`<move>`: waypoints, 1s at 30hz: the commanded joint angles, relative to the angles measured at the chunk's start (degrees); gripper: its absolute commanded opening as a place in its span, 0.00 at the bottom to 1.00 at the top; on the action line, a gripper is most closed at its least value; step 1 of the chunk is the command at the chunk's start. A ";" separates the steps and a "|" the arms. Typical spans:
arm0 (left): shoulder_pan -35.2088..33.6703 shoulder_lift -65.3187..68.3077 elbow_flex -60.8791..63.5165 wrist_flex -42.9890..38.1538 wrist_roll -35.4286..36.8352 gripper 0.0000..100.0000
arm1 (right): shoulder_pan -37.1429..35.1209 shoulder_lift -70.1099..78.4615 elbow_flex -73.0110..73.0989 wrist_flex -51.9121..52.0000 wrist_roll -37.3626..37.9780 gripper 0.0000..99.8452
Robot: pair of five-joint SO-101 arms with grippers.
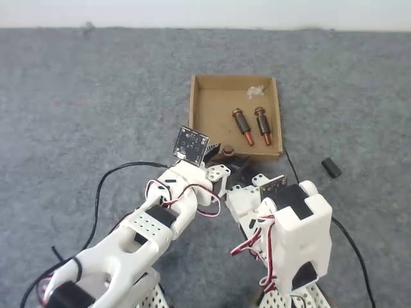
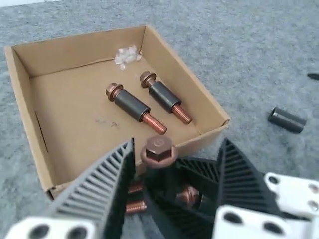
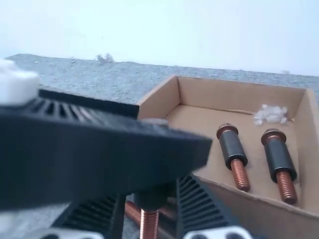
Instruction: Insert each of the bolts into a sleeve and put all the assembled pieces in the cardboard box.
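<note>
Saw right claw (image 3: 151,191) clamped on sleeve (image 3: 148,197), bolt (image 2: 157,150) seated upright in it; left claw (image 2: 178,144) spread wide either side. Judged rigid, dense, slick metal: best gripped mid-sleeve, not thread.

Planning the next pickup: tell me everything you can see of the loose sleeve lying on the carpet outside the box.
The loose sleeve is a short, dark, metal-looking cylinder with a dull sheen. No bolt shows at either end; its bore is too dark to judge. It lies on its side on the grey carpet, off the near corner of the cardboard box, at the right of the high view and apart from the box. Only the carpet touches it.
</note>
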State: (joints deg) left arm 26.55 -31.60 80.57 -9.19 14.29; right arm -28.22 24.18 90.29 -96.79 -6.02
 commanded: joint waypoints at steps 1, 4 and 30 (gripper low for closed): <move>-0.26 -6.59 -1.19 0.18 3.08 0.25 | 0.66 -0.66 -1.14 -1.01 1.14 0.01; -2.55 -11.34 -1.01 0.53 4.84 0.25 | 0.66 -0.66 -1.14 -1.01 1.14 0.01; -21.45 -22.68 7.69 13.01 7.12 0.02 | 0.66 -0.84 -0.44 -1.01 1.23 0.01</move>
State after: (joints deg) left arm 8.70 -52.79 86.11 3.38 21.32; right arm -28.31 24.18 90.29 -96.79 -6.02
